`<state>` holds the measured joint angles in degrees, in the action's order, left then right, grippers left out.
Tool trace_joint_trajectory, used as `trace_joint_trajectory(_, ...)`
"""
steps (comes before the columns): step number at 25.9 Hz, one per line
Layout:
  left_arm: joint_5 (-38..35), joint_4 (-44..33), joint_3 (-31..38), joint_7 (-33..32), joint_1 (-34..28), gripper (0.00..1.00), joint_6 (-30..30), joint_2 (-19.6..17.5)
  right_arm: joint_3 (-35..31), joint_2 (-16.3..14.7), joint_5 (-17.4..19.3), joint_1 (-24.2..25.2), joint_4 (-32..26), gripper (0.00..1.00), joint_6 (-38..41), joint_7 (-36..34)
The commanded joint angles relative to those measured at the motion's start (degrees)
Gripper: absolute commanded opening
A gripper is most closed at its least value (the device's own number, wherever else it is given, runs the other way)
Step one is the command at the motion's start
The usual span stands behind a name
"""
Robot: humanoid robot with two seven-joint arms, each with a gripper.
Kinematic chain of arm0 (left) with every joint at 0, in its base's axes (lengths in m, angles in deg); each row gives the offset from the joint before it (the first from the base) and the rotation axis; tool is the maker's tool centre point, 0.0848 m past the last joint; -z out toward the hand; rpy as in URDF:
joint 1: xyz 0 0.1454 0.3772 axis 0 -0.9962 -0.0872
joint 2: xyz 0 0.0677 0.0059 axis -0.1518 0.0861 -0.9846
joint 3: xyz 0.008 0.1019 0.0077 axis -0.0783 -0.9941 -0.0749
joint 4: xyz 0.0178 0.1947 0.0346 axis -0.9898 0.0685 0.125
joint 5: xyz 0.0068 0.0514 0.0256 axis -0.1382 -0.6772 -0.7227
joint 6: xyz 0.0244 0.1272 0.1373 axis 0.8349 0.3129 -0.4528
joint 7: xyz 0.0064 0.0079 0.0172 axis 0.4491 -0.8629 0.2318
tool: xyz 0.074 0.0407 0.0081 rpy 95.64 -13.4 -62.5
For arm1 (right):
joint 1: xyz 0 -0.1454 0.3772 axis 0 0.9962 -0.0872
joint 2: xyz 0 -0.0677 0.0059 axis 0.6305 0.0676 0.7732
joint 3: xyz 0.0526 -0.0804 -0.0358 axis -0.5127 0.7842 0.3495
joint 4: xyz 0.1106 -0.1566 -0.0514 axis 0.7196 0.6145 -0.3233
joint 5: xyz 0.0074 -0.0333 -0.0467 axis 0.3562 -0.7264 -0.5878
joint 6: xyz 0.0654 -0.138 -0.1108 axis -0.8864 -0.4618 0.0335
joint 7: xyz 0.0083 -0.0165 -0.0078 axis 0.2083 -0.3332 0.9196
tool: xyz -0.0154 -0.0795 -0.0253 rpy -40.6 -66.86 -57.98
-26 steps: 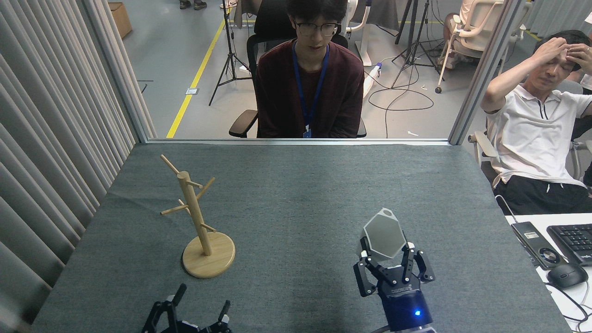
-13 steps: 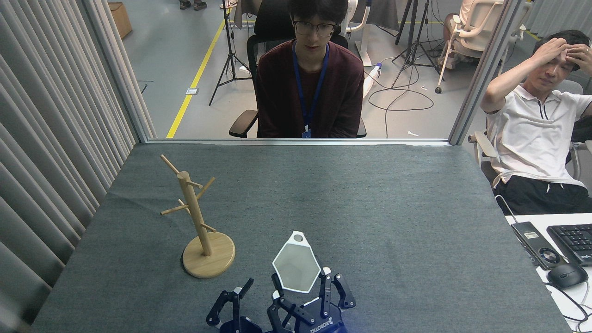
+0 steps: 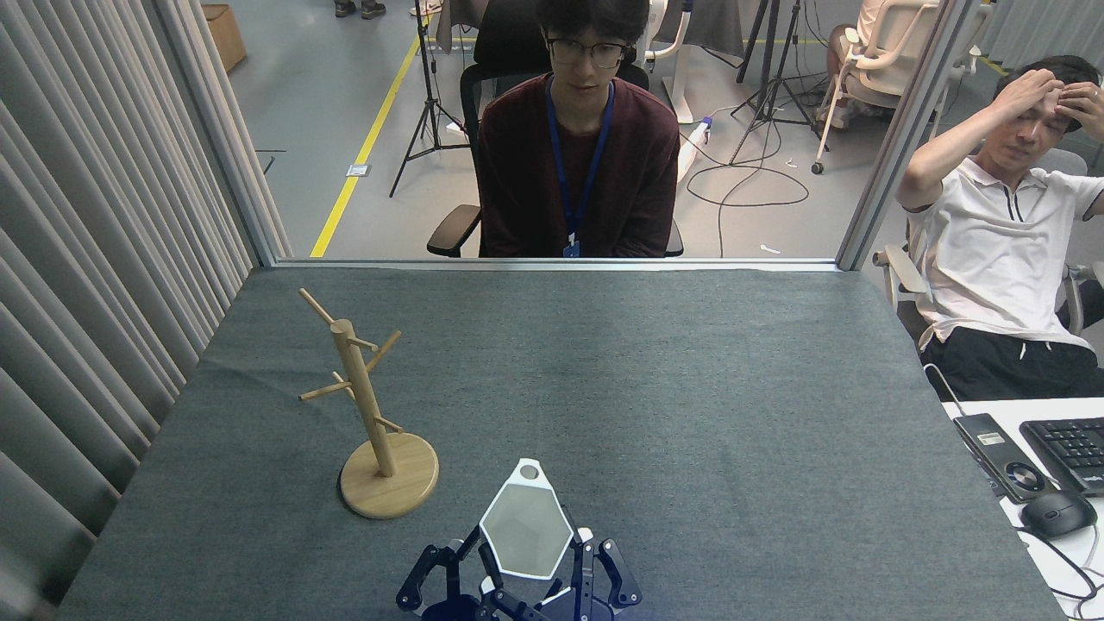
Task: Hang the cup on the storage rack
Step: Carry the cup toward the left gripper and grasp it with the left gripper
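Note:
The cup [image 3: 524, 528] is white and faceted, its mouth facing me and its holed tab pointing away. It hangs over the near middle of the table, with my right gripper [image 3: 535, 554] shut on its sides from below. Close by on the left, my left gripper [image 3: 444, 561] stands open, and its right finger reaches the cup's left edge. The storage rack [image 3: 362, 392], a light wooden post with angled pegs on a round base, stands upright to the left of the cup and apart from it. Its pegs are bare.
A grey cloth [image 3: 690, 388] covers the table. A curtain [image 3: 86, 259] runs along the left side. One person [image 3: 578, 164] sits behind the far edge, another [image 3: 1000, 233] at the right. A keyboard [image 3: 1069, 448], a mouse [image 3: 1056, 513] and a small device [image 3: 1000, 457] lie on a white desk.
My right gripper has carried the cup from the right side leftward and nearer to me. My left gripper has moved right, up beside the cup.

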<state>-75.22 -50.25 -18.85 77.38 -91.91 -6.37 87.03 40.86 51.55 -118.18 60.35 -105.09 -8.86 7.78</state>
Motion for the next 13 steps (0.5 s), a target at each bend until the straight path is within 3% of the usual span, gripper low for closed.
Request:
trace_joint_trajectory(1,0.0,0.03,-0.01,0.07,0.01,1.0,0.09,0.01,1.91,-0.25,-0.03,0.93,-0.32,0.65,-1.91,-0.28)
trace_joint_trajectory(7,0.0,-0.23,0.08,0.24,-0.08,0.98,0.08,-0.08,4.81,-0.25,-1.97,1.19,-0.23,0.65,-3.4,-0.72)
trace_joint_trajectory(11,0.0,-0.23,-0.01,-0.02,0.1,0.46,-1.85,-0.52,4.81,-0.34,-1.97,1.28,-0.23,0.65,-3.4,-0.81)
trace_joint_trajectory(13,0.0,-0.23,-0.01,-0.11,0.1,0.39,-2.2,-0.7,4.81,-0.34,-1.97,1.28,-0.23,0.65,-3.4,-0.81)
